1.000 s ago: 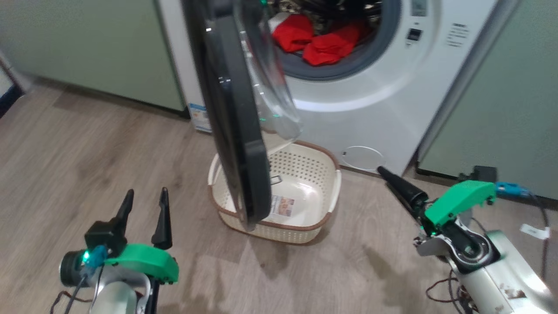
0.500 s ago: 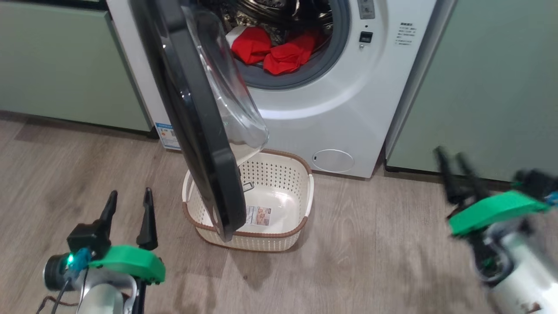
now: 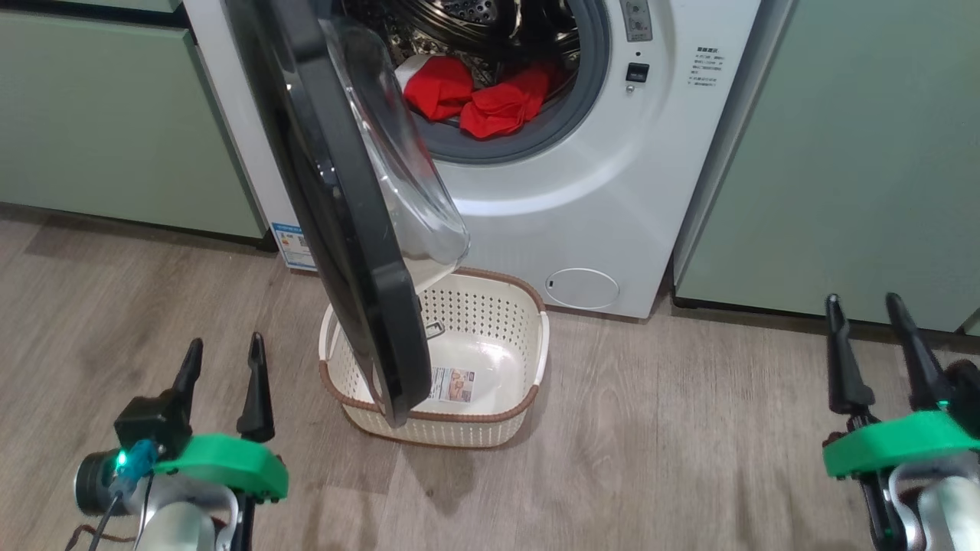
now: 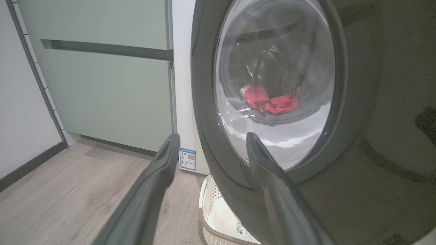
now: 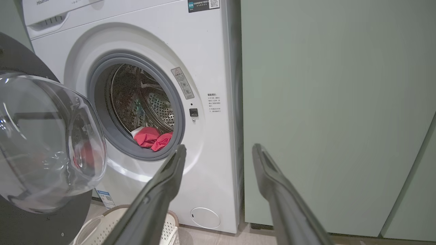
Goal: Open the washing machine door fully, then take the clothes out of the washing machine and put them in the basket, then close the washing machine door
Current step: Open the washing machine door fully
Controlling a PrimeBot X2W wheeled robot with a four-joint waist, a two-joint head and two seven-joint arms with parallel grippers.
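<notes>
Red clothes (image 3: 478, 103) heaped at the front lip of the washing machine (image 3: 612, 191) drum, above the basket (image 3: 459, 430) on the floor. Probably light, limp, quick to drape and snag on the rubber ring; best pinched at a raised fold. Washing machine door (image 3: 344, 229) rigid, heavy-looking, only part open. Left gripper (image 3: 226, 343) and right gripper (image 3: 863, 300): fingers spread, holding nothing.

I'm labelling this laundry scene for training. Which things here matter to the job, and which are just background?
Job: washing machine door, clothes, washing machine, basket, left gripper, right gripper, both open.
Background: green cabinets, wood floor.
</notes>
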